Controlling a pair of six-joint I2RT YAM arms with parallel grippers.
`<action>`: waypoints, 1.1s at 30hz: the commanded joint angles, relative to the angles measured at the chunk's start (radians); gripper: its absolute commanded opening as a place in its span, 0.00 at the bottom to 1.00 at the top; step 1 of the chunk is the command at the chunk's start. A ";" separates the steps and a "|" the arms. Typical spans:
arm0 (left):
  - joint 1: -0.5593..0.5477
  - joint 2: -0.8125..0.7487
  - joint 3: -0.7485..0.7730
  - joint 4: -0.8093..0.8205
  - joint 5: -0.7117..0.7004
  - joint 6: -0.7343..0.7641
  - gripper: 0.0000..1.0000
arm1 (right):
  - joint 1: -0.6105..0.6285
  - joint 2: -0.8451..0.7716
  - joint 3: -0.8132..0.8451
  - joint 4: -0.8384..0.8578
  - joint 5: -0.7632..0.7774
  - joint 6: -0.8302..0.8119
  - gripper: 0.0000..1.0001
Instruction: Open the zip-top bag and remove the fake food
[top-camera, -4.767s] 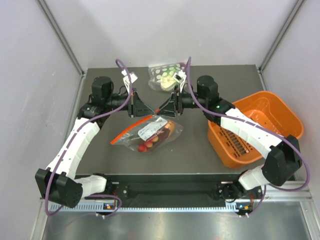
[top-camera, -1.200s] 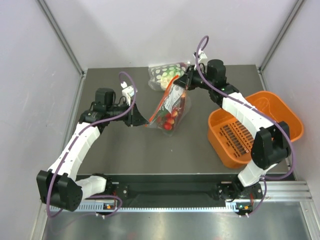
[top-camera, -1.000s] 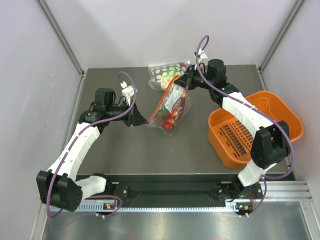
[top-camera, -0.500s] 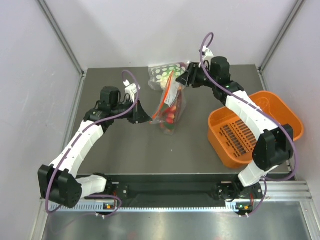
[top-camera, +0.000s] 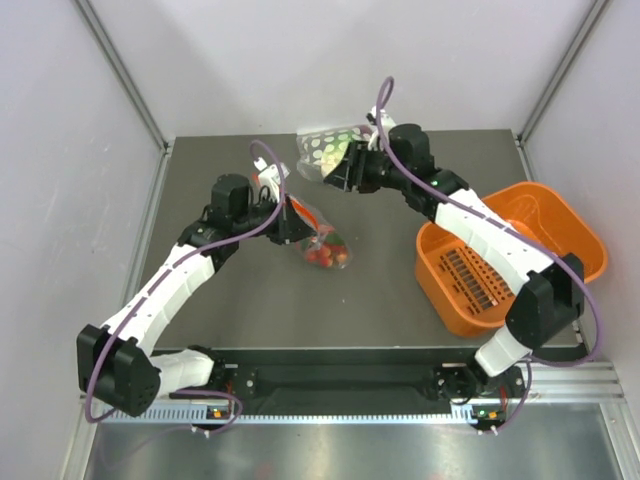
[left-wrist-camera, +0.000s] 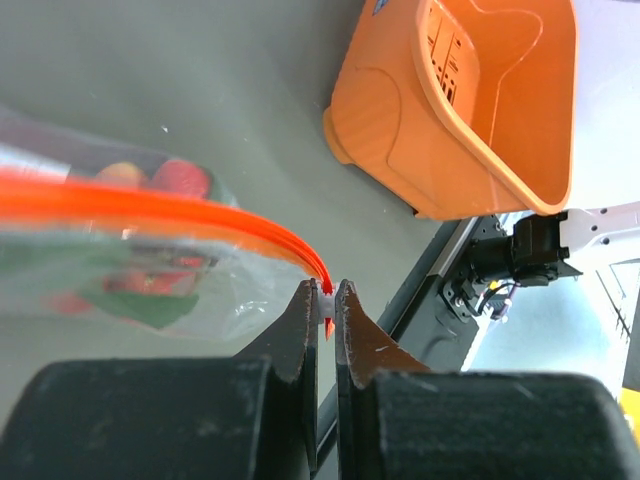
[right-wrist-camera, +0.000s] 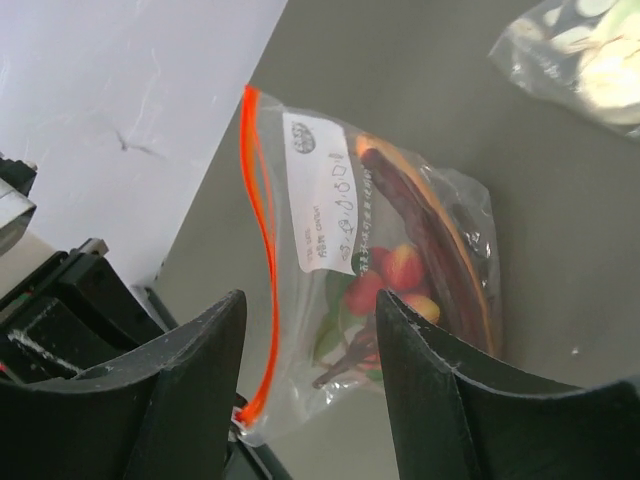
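The zip-top bag (top-camera: 322, 248) hangs low over the table's middle, its red-orange zip strip (right-wrist-camera: 262, 240) running along one edge beside a white label (right-wrist-camera: 325, 200). Inside is the fake food (right-wrist-camera: 405, 272): red berries with green leaves and a dark reddish-brown elongated piece (right-wrist-camera: 425, 235). My left gripper (top-camera: 296, 219) is shut on the end of the zip strip (left-wrist-camera: 325, 297), with the bag (left-wrist-camera: 110, 250) stretching to the left. My right gripper (top-camera: 333, 172) is open and empty, a little behind and above the bag (right-wrist-camera: 400, 250), jaws wide apart (right-wrist-camera: 310, 305).
A second bag with green-and-white spotted contents (top-camera: 325, 148) lies at the table's back, close beside my right gripper, and shows in the right wrist view (right-wrist-camera: 590, 55). An orange basket (top-camera: 575, 225) stands at the right edge, also in the left wrist view (left-wrist-camera: 470, 150).
My right gripper has let go of the bag's top and opened, shifting left. The bag has dropped lower. My left gripper has moved right and back, still holding the zip end.
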 joint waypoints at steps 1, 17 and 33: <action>-0.009 -0.006 -0.011 0.079 -0.002 -0.012 0.00 | 0.045 0.054 0.118 -0.055 0.016 0.003 0.55; -0.009 -0.022 -0.009 0.056 0.039 0.039 0.00 | 0.092 0.233 0.307 -0.294 -0.333 -0.158 0.51; -0.009 -0.040 -0.003 -0.015 0.082 0.126 0.00 | 0.144 0.385 0.435 -0.477 -0.447 -0.283 0.27</action>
